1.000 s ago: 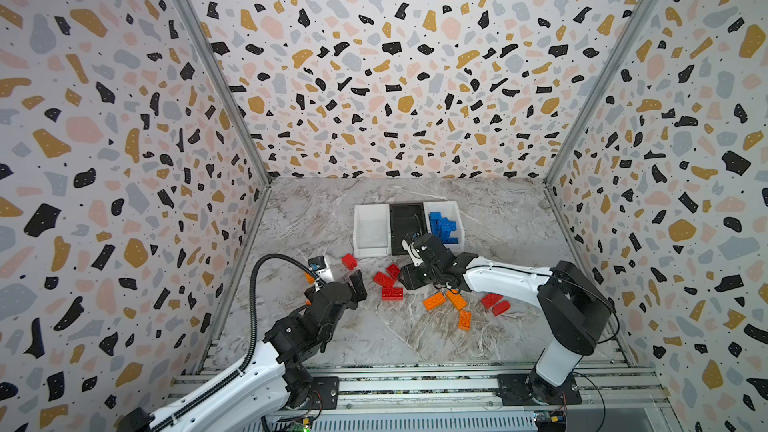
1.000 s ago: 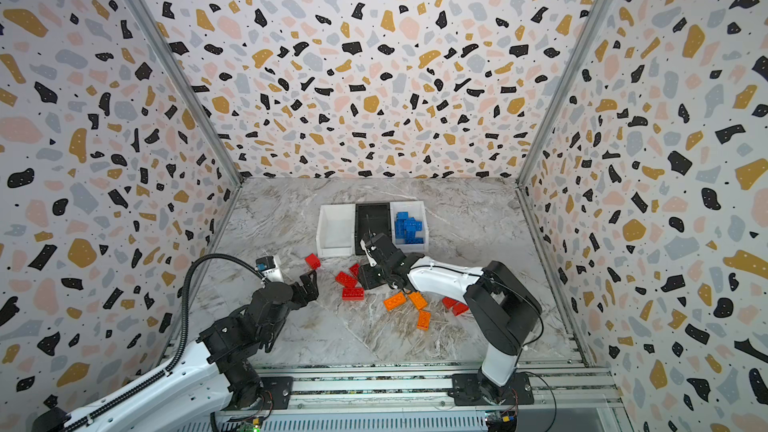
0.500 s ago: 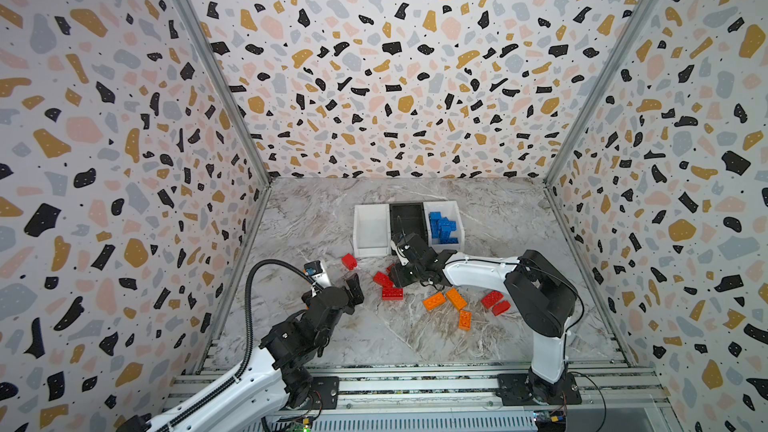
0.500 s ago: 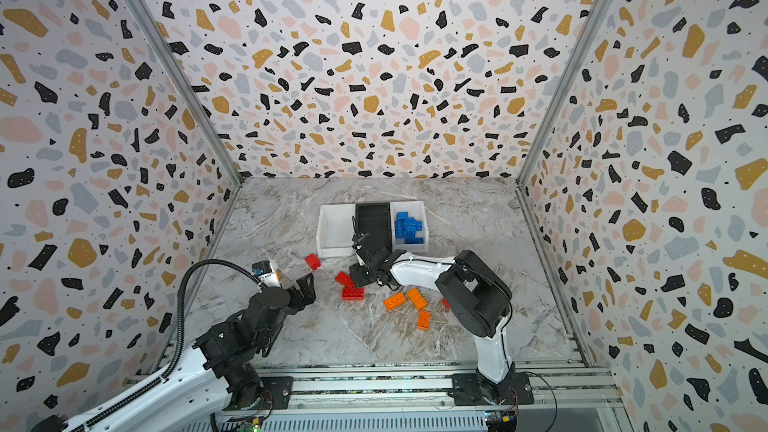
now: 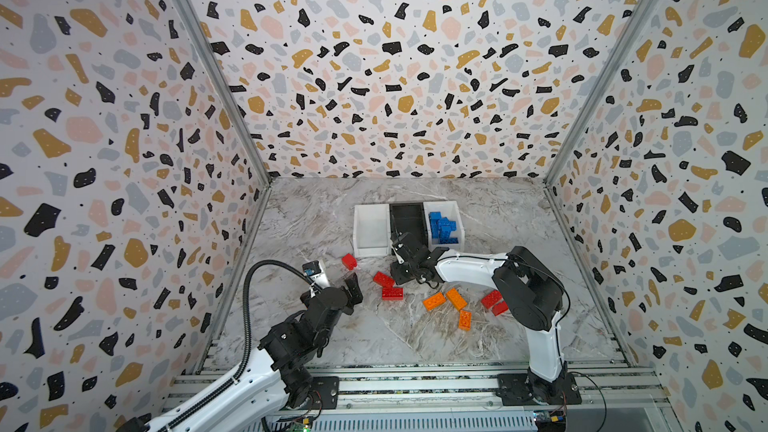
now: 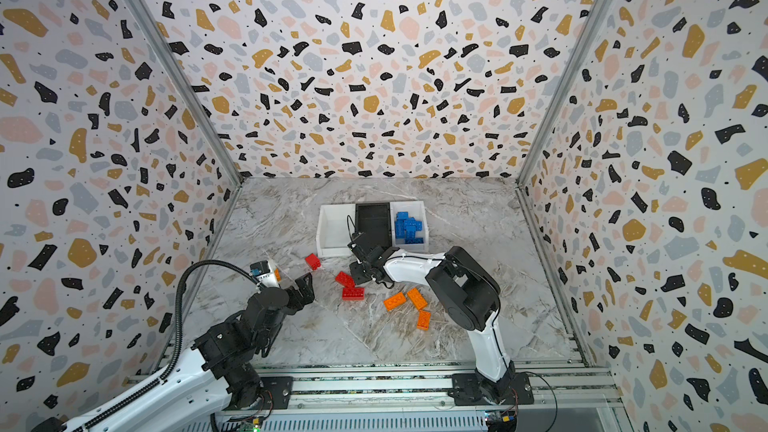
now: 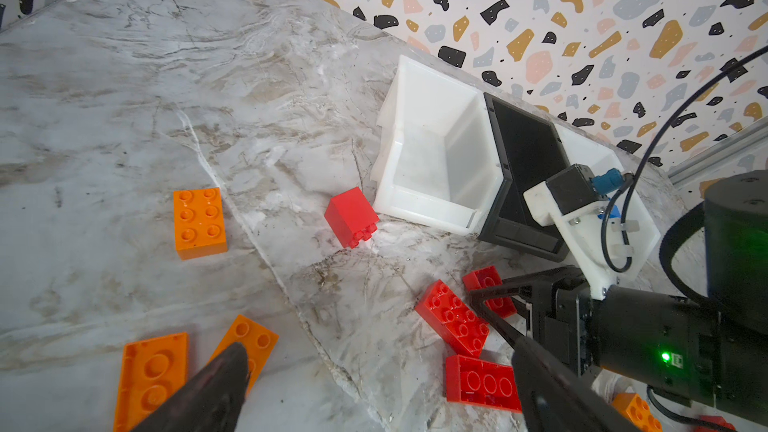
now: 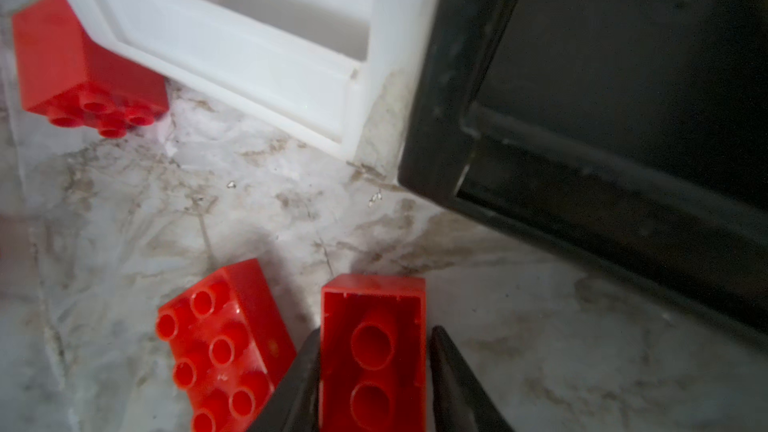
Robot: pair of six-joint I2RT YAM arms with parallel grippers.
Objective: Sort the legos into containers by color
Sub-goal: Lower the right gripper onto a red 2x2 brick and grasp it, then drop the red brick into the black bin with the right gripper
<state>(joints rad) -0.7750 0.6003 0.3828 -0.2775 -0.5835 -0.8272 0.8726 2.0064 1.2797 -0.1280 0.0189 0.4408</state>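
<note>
I think my right gripper (image 8: 374,330) is pinching an upside-down red brick (image 8: 372,351) near the black bin (image 8: 444,76), and my left gripper (image 7: 376,351) is wide open.

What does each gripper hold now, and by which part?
Right gripper: a red brick, fingers on its two long sides. Left gripper: open, nothing held.

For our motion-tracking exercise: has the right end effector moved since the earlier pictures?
Yes. In a top view the right end effector has shifted leftward and down toward the table, near the black bin.
</note>
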